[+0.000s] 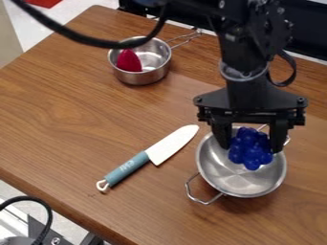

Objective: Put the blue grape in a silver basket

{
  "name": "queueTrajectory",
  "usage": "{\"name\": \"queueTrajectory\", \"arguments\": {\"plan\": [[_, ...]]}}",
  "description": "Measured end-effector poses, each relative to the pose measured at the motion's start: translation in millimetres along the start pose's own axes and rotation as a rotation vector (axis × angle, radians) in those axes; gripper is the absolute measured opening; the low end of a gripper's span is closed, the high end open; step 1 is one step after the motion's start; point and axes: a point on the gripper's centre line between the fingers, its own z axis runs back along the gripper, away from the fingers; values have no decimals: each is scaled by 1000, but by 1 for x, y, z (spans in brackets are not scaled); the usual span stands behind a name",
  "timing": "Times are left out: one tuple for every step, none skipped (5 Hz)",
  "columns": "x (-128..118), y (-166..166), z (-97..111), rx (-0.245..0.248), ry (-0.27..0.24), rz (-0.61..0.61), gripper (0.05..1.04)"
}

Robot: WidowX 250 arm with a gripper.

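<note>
Gripper [251,147] hangs in the right half of the frame, tip down, over the far part of the silver basket [243,183], i.e. the two-handled metal bowl at lower right. Its fingers look clamped on the blue grape [250,154]: one finger each side of the bunch, w/ the bunch spanning the gap. So the grape is within the basket's outline, toward the upper edge of it, not mid-bowl. Can't tell if its underside touches metal or hangs just clear.

Step in hand, as I judge it: lower & let go. Task nearly done, just the release left. To do it well: shift a bit toward the bottom of the frame, so the bunch sits nearer bowl ctr, then ease straight down until the lowest berries meet metal. Go slow; fingers are near the far rim & could catch it or tip the bowl. Open evenly, both sides, only as wide as needed, b/c a finger pushed out may knock the wall. Berries look rounded & smooth, prob. slip or roll a little once free; low drop = less bounce. Then lift straight up w/o sideways drag, & check no berry hooks a finger.

Keep clear of the knife [168,146] just left of the bowl; the small pot [139,77] w/ the red thing [129,61], upper left, isn't needed.
</note>
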Motion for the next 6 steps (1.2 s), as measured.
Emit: {"name": "queueTrajectory", "arguments": {"plan": [[-2,-3,-3,-23,6,8,862],[-2,-1,-6,-3,9,11,1005],[-3,1,-6,6,19,0,999],[-5,5,-4,12,48,7,999],[0,11,10,-11,54,17,999],[8,31,27,7,43,-3,999]]}}
